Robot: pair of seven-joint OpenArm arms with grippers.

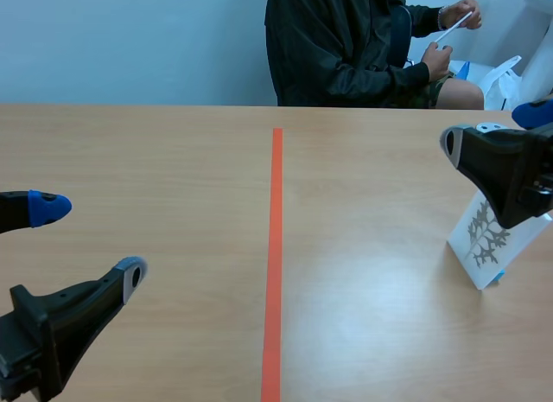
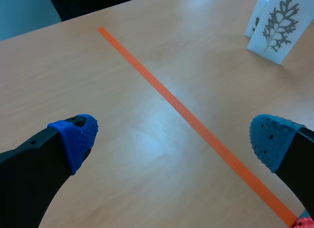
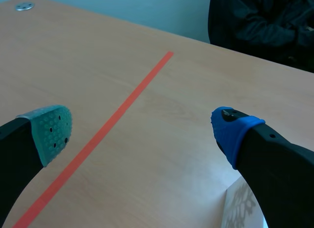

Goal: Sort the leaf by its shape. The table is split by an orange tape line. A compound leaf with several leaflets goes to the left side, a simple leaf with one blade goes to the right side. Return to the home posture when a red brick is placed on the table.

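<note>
The leaf card [image 2: 278, 28] stands on the right side of the table [image 1: 173, 160], near the right edge and well apart from the orange tape line [image 1: 275, 246]. A second card [image 2: 256, 19] stands just behind it, on its far side. The printed leaf looks much divided, so I judge it is compound and belongs on the left. The right gripper [image 3: 141, 131] hangs over this card with its fingers wide apart and nothing between them. The left gripper [image 1: 89, 242] is low on the near left, also wide open and empty. The card is thin and upright, so a finger coming down a little off could tip it, or push it into the second card. If the divided blade is really one simple leaf, carrying it over the line would be a wrong sort.
</note>
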